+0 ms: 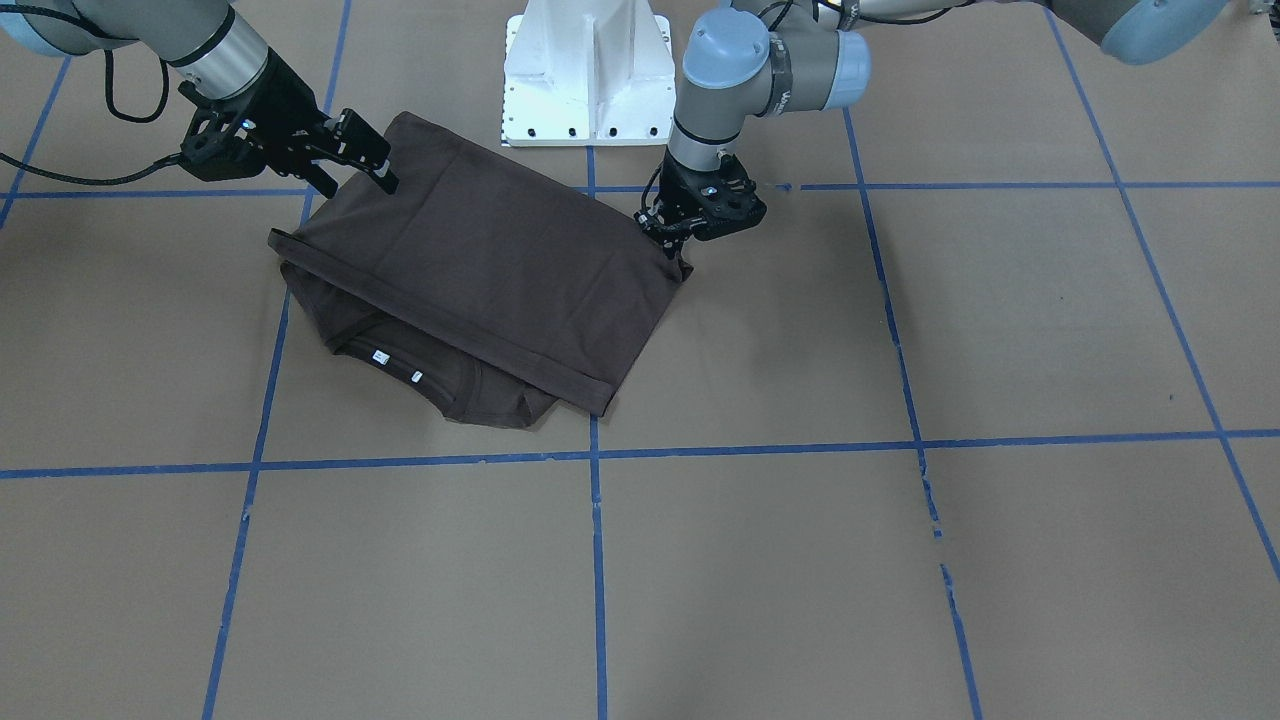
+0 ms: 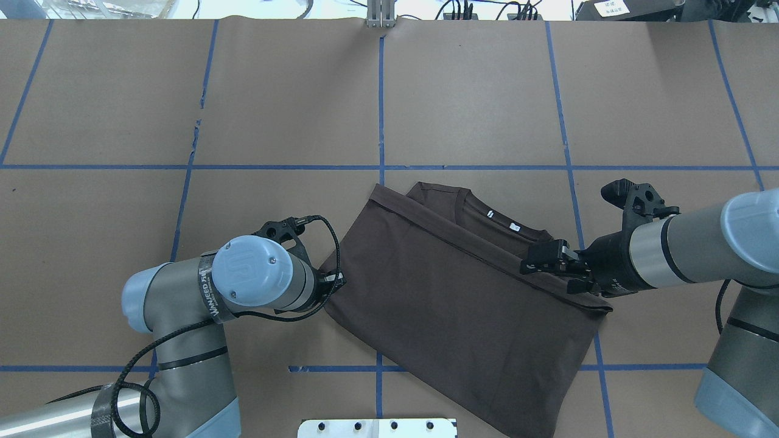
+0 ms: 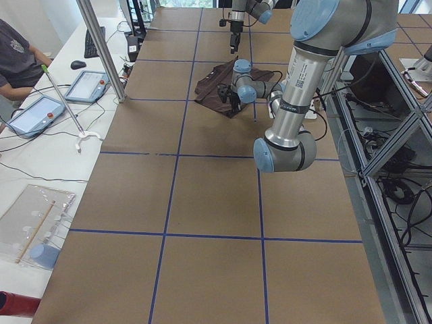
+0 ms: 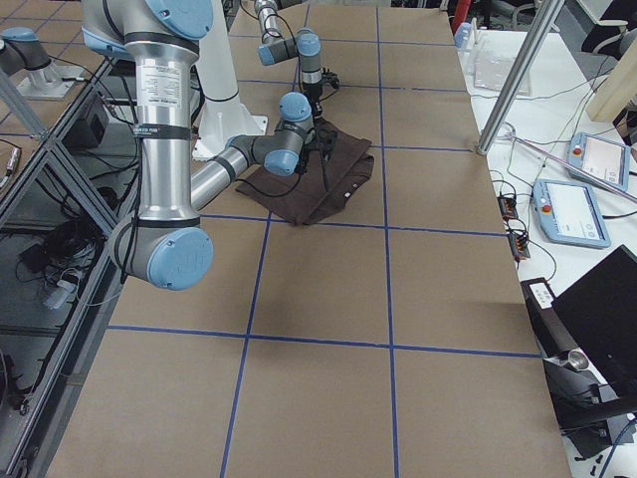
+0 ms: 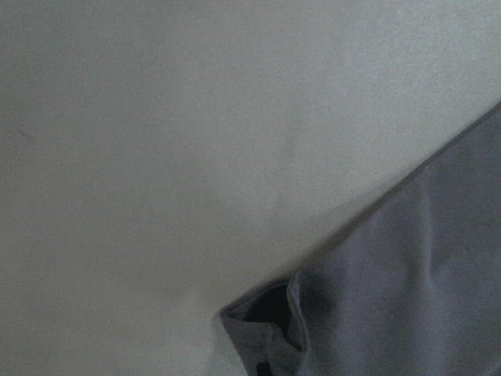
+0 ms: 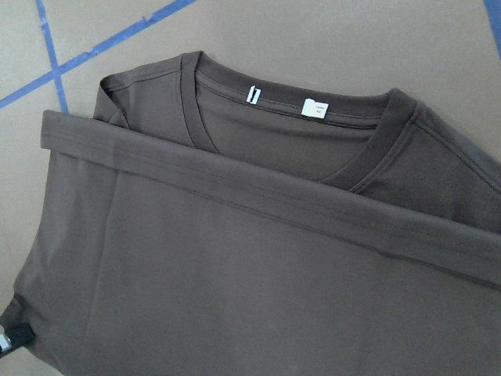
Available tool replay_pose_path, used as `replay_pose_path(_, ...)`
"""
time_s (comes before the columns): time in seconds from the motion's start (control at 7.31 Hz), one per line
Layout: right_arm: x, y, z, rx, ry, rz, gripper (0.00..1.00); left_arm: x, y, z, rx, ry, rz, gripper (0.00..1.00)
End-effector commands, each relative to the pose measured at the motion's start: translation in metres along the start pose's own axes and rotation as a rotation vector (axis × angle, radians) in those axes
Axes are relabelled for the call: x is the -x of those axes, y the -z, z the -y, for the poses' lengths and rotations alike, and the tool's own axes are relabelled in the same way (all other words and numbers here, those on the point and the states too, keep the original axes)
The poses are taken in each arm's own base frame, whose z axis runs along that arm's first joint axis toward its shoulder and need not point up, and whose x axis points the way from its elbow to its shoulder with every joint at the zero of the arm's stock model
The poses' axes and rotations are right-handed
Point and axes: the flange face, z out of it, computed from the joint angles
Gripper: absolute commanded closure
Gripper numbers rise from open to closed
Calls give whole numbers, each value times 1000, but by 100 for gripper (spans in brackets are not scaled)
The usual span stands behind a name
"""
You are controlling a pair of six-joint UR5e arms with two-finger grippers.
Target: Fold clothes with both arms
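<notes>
T-shirt lies on the surface, skewed to the blue tape grid, just in front of the white pedestal base. In the overhead view most of it sits on the robot's right of the centre tape line.

It is folded once. The lower half lies over the chest, and the hem band runs straight across just below the collar. The collar and both white neck tags are exposed. The folded panel is flat, with no big wrinkles.

Right tool: hovering well above the shirt's corner on the base side. Fingers are spread and nothing is pinched, so it reads as released. The right wrist view shows one fingertip at the fabric's edge, with the cloth lying flat beside it.

Left tool: pointing down at the opposite corner, tips touching or just on the fabric. That corner is slightly puckered. The overhead view hides the fingers under the wrist, and the wrist camera is blurred and shows no fingers. The tool is clenched on the cloth.

The two arms sit at opposite ends of the same folded edge, the one nearer the base.
</notes>
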Motion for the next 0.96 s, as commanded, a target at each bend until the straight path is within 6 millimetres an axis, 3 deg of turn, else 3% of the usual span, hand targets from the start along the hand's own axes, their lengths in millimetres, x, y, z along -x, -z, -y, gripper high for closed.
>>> replay_pose_path(0.0,2,0,0,-3,1,3,0,-1,13,43,-52,-26,-7,100)
replay_pose_path(0.27,-1,-2,1,-3,-2,-2,0,-3,22,113,-133,-21,-2,100)
replay_pose_path(0.55,-2,-5,3,-13,-5,-8,0,-50,16,198,-221,-50,17,100)
replay_pose_path(0.82,-4,-9,6,-18,-8,-16,0,-59,2,268,-287,-122,-27,100)
